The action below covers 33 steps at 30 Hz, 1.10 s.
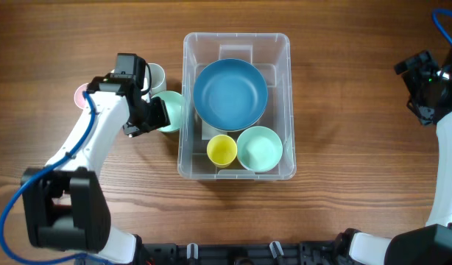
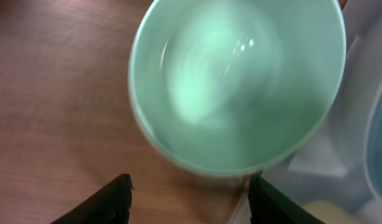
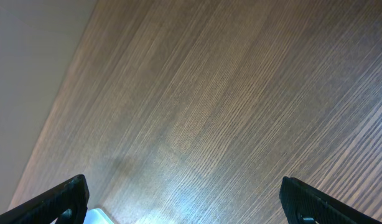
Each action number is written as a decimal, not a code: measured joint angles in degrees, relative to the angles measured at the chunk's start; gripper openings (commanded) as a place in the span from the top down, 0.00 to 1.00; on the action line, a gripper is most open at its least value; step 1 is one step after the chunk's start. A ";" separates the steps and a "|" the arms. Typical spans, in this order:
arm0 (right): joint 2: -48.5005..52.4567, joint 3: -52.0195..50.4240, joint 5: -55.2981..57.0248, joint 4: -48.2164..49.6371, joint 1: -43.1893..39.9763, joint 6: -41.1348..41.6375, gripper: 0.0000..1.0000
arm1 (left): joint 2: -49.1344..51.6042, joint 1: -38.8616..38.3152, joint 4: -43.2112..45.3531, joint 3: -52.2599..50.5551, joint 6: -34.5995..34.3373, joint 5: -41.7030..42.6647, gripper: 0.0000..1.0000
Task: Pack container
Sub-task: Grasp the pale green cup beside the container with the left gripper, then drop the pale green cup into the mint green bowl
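The clear container stands at the table's middle and holds a blue bowl, a yellow cup and a mint cup. A mint green bowl sits on the wood against the container's left wall. My left gripper is at that bowl's left side. In the left wrist view the bowl is blurred and lies just beyond the gripper, whose jaws stand apart with bare wood between them. The right gripper hangs open at the far right over bare wood.
A pale cup stands behind my left gripper, and a pink item shows past the left arm. The container wall borders the left wrist view's right side. A pale corner shows by the right gripper's left finger.
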 measured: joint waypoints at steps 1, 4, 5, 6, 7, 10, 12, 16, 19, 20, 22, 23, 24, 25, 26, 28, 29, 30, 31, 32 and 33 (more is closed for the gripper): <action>0.00 0.00 0.00 0.00 0.00 0.00 0.00 | 1.09 0.00 1.86 -0.33 -0.15 0.20 0.50; 0.00 0.00 0.00 0.00 0.00 0.00 0.00 | 4.83 0.00 4.83 -0.46 -0.61 0.52 0.62; 0.00 0.00 0.00 0.00 0.00 0.00 0.01 | 5.64 0.00 5.05 -0.50 -0.90 0.55 0.69; 0.00 0.00 0.00 0.00 0.00 0.00 0.00 | 6.43 0.00 5.11 -0.52 -0.85 0.52 0.76; 0.00 0.00 0.00 0.00 0.00 0.00 0.00 | 7.34 0.00 4.96 -0.57 -0.74 0.57 0.81; 0.00 0.00 0.00 0.00 0.00 0.00 0.00 | 8.28 0.17 3.96 -0.66 -1.49 0.28 0.95; 0.00 0.00 0.00 0.00 0.00 0.00 0.00 | 8.26 0.74 2.89 -0.66 -1.66 -0.02 0.96; 0.00 0.00 0.00 0.00 0.00 0.00 0.00 | 7.37 1.07 -1.73 -0.68 -1.68 0.59 0.96; 0.00 0.00 0.00 0.00 0.00 0.00 0.00 | 3.89 1.46 -5.66 -0.87 -1.88 0.70 0.96; 0.00 0.00 0.00 0.00 0.00 0.00 0.00 | 0.96 1.79 -7.34 -0.90 -1.88 0.72 0.96; 0.00 0.00 0.00 0.02 0.00 0.00 0.00 | -4.00 2.03 -8.83 -0.90 -1.88 0.70 0.96; 0.00 0.00 0.00 -0.02 0.00 0.00 0.00 | -6.36 2.05 -9.51 -0.87 -1.88 0.72 0.96; 0.00 0.00 0.00 0.00 0.00 0.00 0.00 | -9.44 2.08 -10.23 -0.81 -1.88 0.72 0.96; 0.00 0.00 0.00 0.00 0.00 0.00 0.00 | -11.91 2.08 -10.71 -0.63 -1.90 0.50 0.96; 0.00 0.00 0.00 0.00 0.00 0.00 0.00 | -15.93 2.10 -11.37 0.02 -1.92 -0.24 0.96; 0.00 0.00 0.00 0.02 0.00 0.00 0.00 | -20.22 2.05 -11.02 2.03 -1.92 0.42 0.96; 0.00 0.00 0.00 0.00 0.00 0.00 0.00 | -22.16 1.75 -10.82 3.34 -1.95 0.31 0.96; 0.00 0.00 0.00 0.00 0.00 0.00 0.00 | -23.89 1.22 -10.58 4.81 -1.95 0.31 0.96; 0.00 0.00 0.00 0.02 0.00 0.00 0.00 | -25.18 0.55 -10.14 5.81 -1.99 0.31 0.96; 0.00 0.00 0.00 0.00 0.00 0.00 0.00 | -27.02 -1.14 -8.83 7.28 -2.10 0.55 0.96; 0.00 0.00 0.00 0.00 0.00 0.00 0.00 | -27.67 -2.40 -8.04 7.76 -2.32 0.55 0.96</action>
